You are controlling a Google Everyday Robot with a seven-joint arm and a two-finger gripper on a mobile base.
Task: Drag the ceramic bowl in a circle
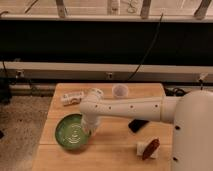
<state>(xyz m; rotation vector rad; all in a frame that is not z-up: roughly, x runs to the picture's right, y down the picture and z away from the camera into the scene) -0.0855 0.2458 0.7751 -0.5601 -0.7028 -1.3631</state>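
The ceramic bowl (72, 132) is a wide, shallow, glossy green bowl with ring marks inside. It sits on the wooden table (115, 150) near the front left. My white arm reaches across from the right. My gripper (90, 126) points down at the bowl's right rim and appears to touch it.
A small translucent plastic cup (119, 91) stands at the table's back. A crushed can (72, 97) lies at the back left. A black object (136, 124) lies under the arm. A brown and white packet (148, 148) lies at the front right. The table's left edge is close to the bowl.
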